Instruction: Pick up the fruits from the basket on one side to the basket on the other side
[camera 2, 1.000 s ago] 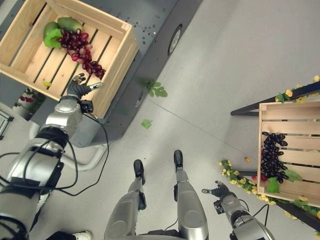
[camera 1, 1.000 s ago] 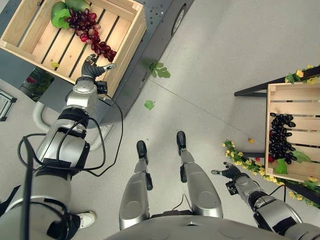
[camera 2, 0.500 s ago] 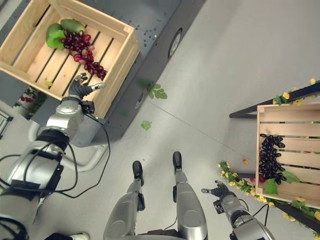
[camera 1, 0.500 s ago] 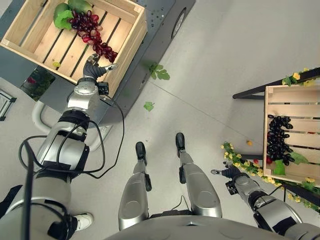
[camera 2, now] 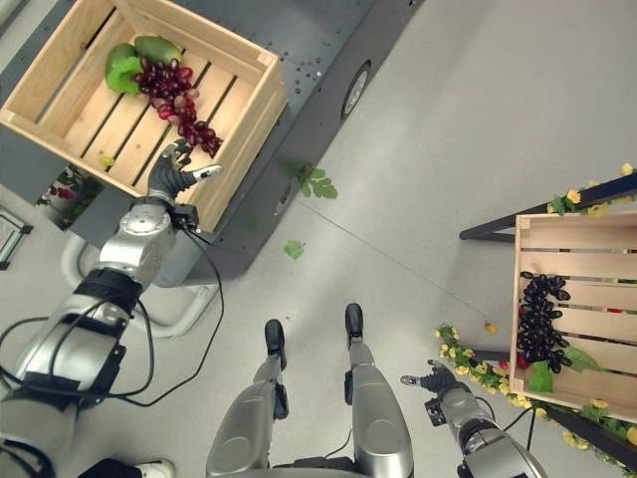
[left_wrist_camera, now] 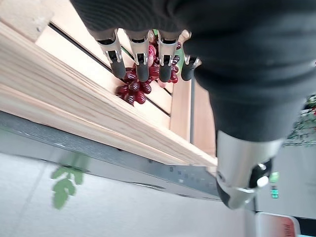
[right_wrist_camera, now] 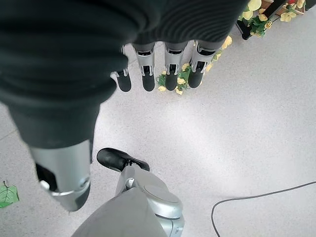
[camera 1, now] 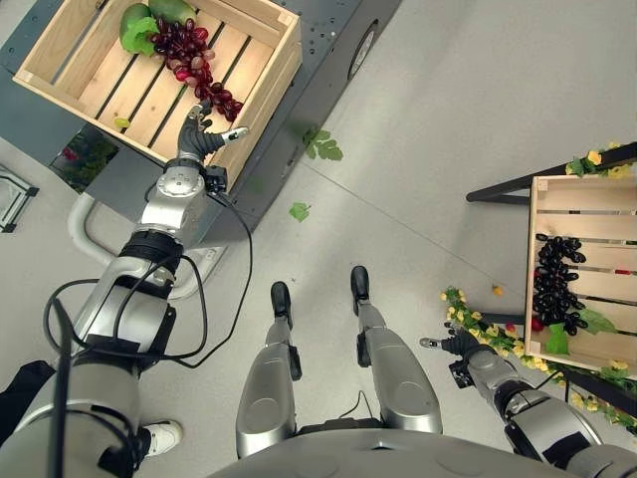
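A bunch of red grapes (camera 1: 191,65) lies in the wooden crate (camera 1: 65,62) at the upper left, next to a green mango (camera 1: 171,9) and a green leaf. My left hand (camera 1: 202,137) hovers open over the crate's near wall, its fingers (left_wrist_camera: 142,65) pointing at the lower end of the red grapes (left_wrist_camera: 132,89) and apart from them. A bunch of black grapes (camera 1: 556,288) lies in the wooden crate (camera 1: 543,204) at the right. My right hand (camera 1: 454,343) hangs open low at the right, above the floor, holding nothing.
The left crate sits on a dark grey cart (camera 1: 318,40) with a wheel. Loose green leaves (camera 1: 320,145) lie on the floor. Yellow flowers (camera 1: 483,315) trim the black stand (camera 1: 508,181) under the right crate. A small orange bit (camera 1: 498,291) lies by the flowers.
The whole picture has shifted, so the camera moved. My left hand has reached a little farther over the crate's wall towards the red grapes. The right hand has stayed put.
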### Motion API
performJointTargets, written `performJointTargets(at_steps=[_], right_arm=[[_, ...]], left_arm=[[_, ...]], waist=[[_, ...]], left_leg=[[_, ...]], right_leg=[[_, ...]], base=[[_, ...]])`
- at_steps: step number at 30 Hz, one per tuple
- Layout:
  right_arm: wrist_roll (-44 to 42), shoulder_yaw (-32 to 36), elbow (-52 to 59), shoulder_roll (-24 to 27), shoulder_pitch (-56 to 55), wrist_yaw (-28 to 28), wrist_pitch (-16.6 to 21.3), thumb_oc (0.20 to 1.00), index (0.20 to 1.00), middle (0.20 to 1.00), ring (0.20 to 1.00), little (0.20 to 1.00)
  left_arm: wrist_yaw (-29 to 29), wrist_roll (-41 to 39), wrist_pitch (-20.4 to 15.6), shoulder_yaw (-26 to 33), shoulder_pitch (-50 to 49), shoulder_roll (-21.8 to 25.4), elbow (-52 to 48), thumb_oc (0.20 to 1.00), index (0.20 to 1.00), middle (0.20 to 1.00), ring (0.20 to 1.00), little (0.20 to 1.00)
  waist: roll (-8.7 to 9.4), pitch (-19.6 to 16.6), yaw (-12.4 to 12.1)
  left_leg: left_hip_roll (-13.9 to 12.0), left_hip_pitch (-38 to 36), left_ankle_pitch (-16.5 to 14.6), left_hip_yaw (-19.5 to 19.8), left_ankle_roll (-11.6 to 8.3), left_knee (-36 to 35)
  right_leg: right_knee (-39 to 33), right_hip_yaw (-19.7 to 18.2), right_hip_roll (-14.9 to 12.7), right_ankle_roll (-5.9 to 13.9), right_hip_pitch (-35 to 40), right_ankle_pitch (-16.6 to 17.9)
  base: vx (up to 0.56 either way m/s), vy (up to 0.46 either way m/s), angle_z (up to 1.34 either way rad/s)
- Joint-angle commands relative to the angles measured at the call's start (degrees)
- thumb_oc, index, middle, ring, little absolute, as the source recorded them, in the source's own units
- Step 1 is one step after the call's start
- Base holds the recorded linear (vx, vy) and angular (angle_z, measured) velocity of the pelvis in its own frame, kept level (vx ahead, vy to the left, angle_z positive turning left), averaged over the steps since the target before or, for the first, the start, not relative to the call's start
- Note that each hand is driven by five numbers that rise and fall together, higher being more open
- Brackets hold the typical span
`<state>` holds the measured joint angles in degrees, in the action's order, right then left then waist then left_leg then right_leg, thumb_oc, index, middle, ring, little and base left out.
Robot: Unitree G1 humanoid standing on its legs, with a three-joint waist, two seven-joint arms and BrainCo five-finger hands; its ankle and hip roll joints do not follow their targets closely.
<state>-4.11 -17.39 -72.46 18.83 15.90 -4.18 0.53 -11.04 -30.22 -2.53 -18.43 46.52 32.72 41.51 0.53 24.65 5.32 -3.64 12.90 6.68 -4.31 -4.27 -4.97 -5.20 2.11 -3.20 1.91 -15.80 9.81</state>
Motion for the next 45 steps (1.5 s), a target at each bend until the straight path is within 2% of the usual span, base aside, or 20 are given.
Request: performJointTargets(at_steps=[1,6,13,24,35,45], right_arm=[[-1.63,1.11,-0.42,0.14,-2.49,-0.16,-0.02,1.0,1.0,1.0,1.0,1.0],[-1.66,2.52,-0.01,0.0,-3.23,0.19,0.03,1.0,1.0,1.0,1.0,1.0],[-1.41,3.59,0.04,0.11,-3.6,0.47,0.07,1.0,1.0,1.0,1.0,1.0],[-0.69,5.04,-0.32,-0.23,-4.03,1.06,0.0,1.0,1.0,1.0,1.0,1.0],[-0.36,5.86,-0.47,-0.43,-4.29,1.26,0.24,1.0,1.0,1.0,1.0,1.0],[-0.38,6.3,-0.04,-0.85,-4.48,0.54,0.43,1.0,1.0,1.0,1.0,1.0]], left_arm=[[-0.49,-1.49,-4.58,2.55,-0.41,2.12,-4.78,1.0,1.0,1.0,1.0,1.0],[0.45,-2.2,-5.75,5.62,-9.04,1.77,-15.56,1.0,1.0,1.0,1.0,1.0],[1.45,-2.12,-6.35,8.7,-15.46,1.89,-22.59,1.0,1.0,1.0,1.0,1.0],[3.93,-2.83,-6.79,12.89,-26.33,-0.84,-30.91,1.0,1.0,1.0,1.0,1.0],[5.73,-3.71,-6.05,14.58,-33.81,-4.73,-32.73,1.0,1.0,1.0,1.0,1.0],[5.17,-1.7,-4.62,15.71,-38.6,-9.1,-27.0,1.0,1.0,1.0,1.0,1.0]], waist=[[1.46,-1.79,-1.05],[1.29,-2.33,-1.81],[1.01,-2.88,-2.48],[0.35,-3.75,-3.58],[0.02,-4.21,-4.33],[0.37,-4.7,-4.87]], left_leg=[[1.98,2.41,-0.89,1.39,0.3,0.83],[2.03,1.66,-1.22,1.66,0.41,1.02],[2.14,1.12,-1.43,1.98,0.46,1.11],[2.31,-0.85,-2.36,2.46,0.68,1.71],[2.36,-1.76,-2.74,2.83,0.8,2.46],[2.17,-1.87,-2.87,3.38,0.94,2.84]], right_leg=[[0.72,-1.32,-3.31,6.16,-1.62,-2.45],[0.79,-1.24,-3.35,6.0,-0.56,-2.93],[0.87,-1.08,-3.38,5.92,0.06,-3.25],[1.36,-0.69,-3.39,5.56,2.33,-4.29],[2.06,-0.01,-3.4,5.27,3.59,-5.12],[2.26,0.5,-3.27,5.09,4.15,-5.58]], base=[[0.0,0.0,0.0],[0.0,0.0,0.0],[0.0,0.001,0.01],[0.0,0.001,0.03],[0.0,-0.002,0.02],[0.0,-0.003,0.02]])
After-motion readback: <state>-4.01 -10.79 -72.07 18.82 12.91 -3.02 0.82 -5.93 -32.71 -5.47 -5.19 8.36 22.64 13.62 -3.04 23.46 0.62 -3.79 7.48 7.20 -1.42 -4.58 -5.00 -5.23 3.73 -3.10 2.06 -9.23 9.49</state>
